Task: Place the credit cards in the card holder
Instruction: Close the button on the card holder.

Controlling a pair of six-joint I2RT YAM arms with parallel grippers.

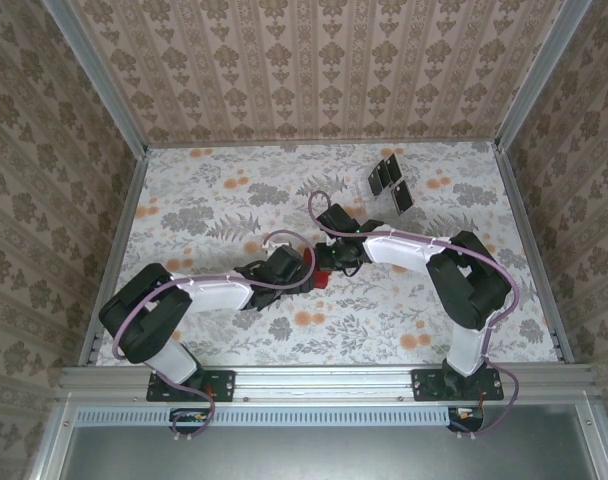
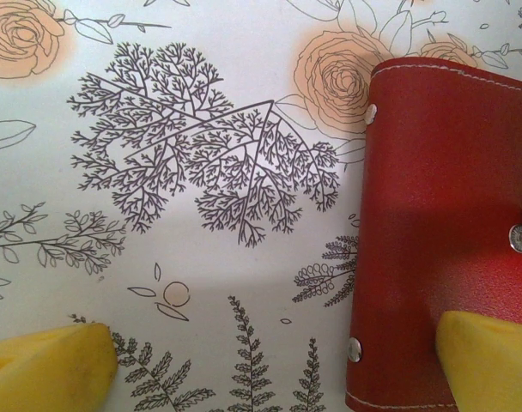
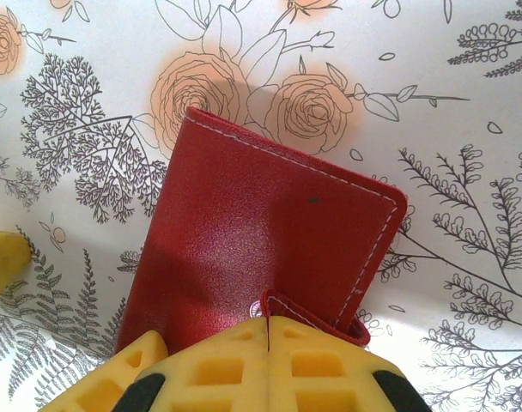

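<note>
The red card holder (image 3: 261, 232) lies shut on the floral table top, mid-table between the two arms (image 1: 322, 280). My right gripper (image 3: 268, 339) is shut, its yellow fingers pinching the holder's snap tab (image 3: 317, 313), which curls up off the cover. My left gripper (image 2: 270, 369) is open just left of the holder (image 2: 450, 215). One of its fingertips (image 2: 488, 356) lies over the holder's near edge and the other (image 2: 46, 365) is over bare table. Several dark credit cards (image 1: 389, 180) sit in a cluster at the back, right of centre, far from both grippers (image 1: 329, 263).
Patterned walls with metal corner posts close the table on three sides (image 1: 134, 190). Open table lies left of the left gripper (image 1: 289, 272) and in front of both arms. The arm bases are bolted on the near rail (image 1: 314, 378).
</note>
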